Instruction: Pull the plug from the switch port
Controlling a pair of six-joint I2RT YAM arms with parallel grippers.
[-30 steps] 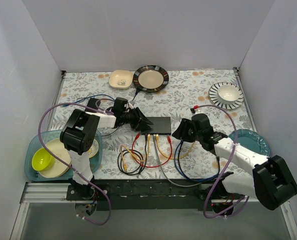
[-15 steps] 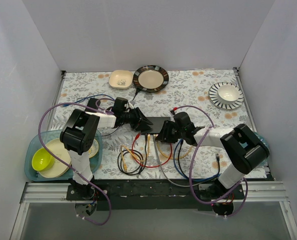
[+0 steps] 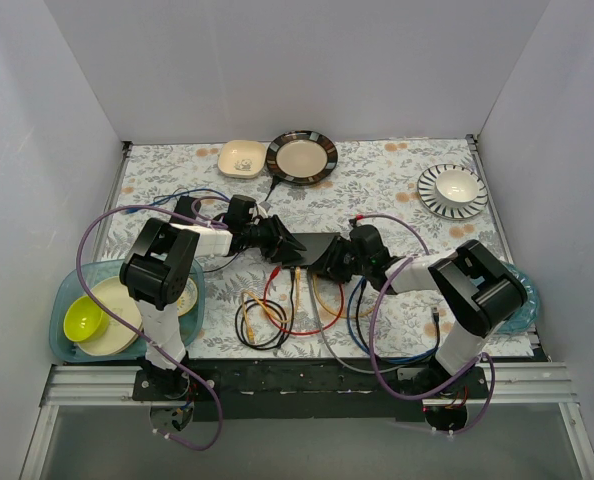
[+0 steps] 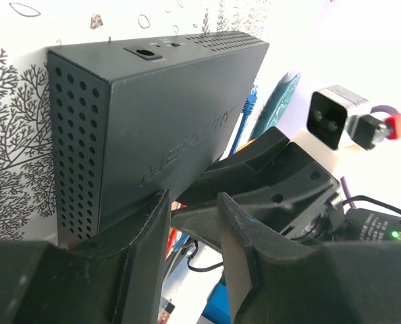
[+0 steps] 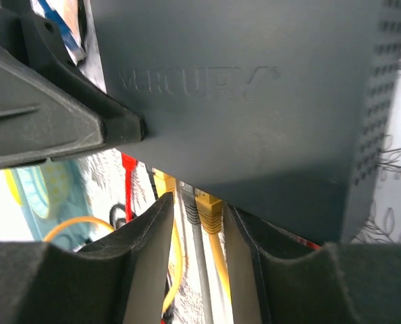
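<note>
My right fingers [image 5: 146, 260] are spread apart. Two plugs sit in the gap between them, a yellow plug [image 5: 209, 208] and a grey plug [image 5: 187, 197], side by side. Neither finger touches a plug yet.

Both plugs are pushed into the near edge of the switch [image 5: 254, 101]. It is a flat dark box lying in the middle of the tabletop [image 3: 397, 190]. More cables [image 3: 252, 320] run from it toward me.

At its left end are my left fingers [image 4: 143, 253]. They are partly closed there, and one lies on top of the box. I think they brace it so it cannot slide.

I think I am at the step of getting hold of a plug. No plug is out yet. Next I must choose one, because two are in the gap. I should shift a little so only one is between my fingers. Then I should squeeze its hard part, not the cable, and pull straight back toward me. The plug may have a small catch, but I cannot see one.
</note>
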